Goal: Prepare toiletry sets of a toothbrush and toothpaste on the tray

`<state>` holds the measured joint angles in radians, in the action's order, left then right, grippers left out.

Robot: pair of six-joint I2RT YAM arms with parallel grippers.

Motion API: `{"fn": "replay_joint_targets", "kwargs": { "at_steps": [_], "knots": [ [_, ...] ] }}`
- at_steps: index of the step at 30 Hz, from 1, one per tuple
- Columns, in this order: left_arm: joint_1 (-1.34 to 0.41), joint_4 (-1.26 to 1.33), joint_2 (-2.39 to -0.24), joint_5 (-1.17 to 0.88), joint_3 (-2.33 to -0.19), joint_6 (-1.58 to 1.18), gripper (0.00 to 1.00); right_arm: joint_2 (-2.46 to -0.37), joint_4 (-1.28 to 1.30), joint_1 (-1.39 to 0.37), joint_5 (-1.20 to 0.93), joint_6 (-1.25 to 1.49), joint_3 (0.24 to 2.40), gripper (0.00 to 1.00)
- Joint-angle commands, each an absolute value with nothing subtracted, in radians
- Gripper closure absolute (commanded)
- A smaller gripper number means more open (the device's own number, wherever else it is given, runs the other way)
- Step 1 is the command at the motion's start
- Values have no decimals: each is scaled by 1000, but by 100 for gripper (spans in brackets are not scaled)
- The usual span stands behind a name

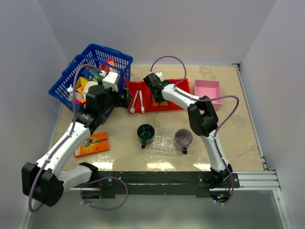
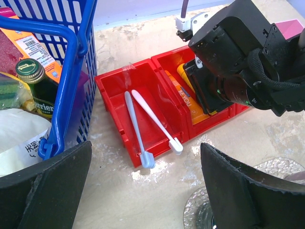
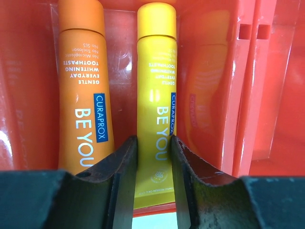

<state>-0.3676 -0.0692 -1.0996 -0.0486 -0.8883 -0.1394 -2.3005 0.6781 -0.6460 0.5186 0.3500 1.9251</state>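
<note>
Two white toothbrushes [image 2: 136, 126] [image 2: 155, 119] lie in the left compartment of the red bin [image 2: 109, 93], heads over its front rim. My left gripper [image 2: 145, 191] is open and empty, high over the table just in front of them. An orange tube [image 3: 83, 86] and a yellow-orange tube [image 3: 156, 81] lie side by side in the middle compartment. My right gripper [image 3: 154, 157] is down in that compartment, its fingers pressed on both sides of the yellow-orange tube, which lies on the bin floor. The clear bumpy tray [image 1: 164, 138] lies mid-table, a cup on each end of it.
A dark green cup [image 1: 146, 133] and a purple cup [image 1: 183, 138] stand at the tray's two ends. A blue basket [image 1: 90, 71] full of items is at the back left, a pink box [image 1: 208, 90] right of the red bin, an orange flat pack [image 1: 93, 144] front left.
</note>
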Motion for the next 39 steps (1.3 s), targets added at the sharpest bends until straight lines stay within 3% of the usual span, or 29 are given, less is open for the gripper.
{"fn": "replay_joint_targets", "kwargs": {
  "at_steps": [1, 2, 15, 34, 39],
  "knots": [
    [-365, -32, -1088, -54, -908, -150, 0, -2221, 706, -646, 543, 345, 1907, 97],
    [-365, -34, -1089, -54, -908, -150, 0, -2212, 698, -646, 532, 344, 1905, 100],
    [-365, -34, -1089, -52, -908, -149, 0, -2120, 646, -644, 483, 291, 1881, 100],
    [-365, -35, -1112, -86, -913, -152, 0, -1944, 503, -640, 290, 264, 1652, 100],
    [-365, -25, -1141, -200, -919, -127, 0, -1902, 471, -627, 210, 261, 1612, 100]
  ]
}}
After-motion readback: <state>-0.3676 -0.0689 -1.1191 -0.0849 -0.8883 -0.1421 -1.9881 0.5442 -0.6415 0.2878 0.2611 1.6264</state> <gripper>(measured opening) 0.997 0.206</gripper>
